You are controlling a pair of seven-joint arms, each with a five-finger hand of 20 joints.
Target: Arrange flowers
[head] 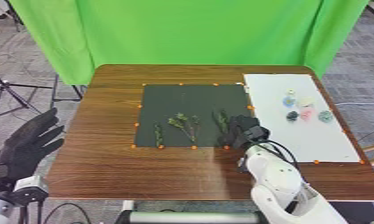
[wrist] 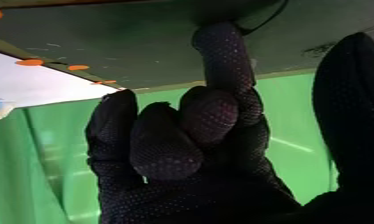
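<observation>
Hovering open left of the table [head: 95, 155] is the left hand [head: 28, 142]. On the dark mat [head: 170, 97] lie the left sprig [head: 159, 135], middle sprig [head: 182, 122] and right sprig [head: 222, 120]. Beside the last, the right hand [head: 244, 124] looks nearly closed; picking greenery seems underway, next needing a pinch. Flowers [head: 306, 115] lie right, on white.

And we're in what looks like a lab: green backdrop [head: 201, 35], tripod [head: 19, 95], carpeted floor, orange markers [head: 194, 147] dotting the table [head: 103, 170]!
</observation>
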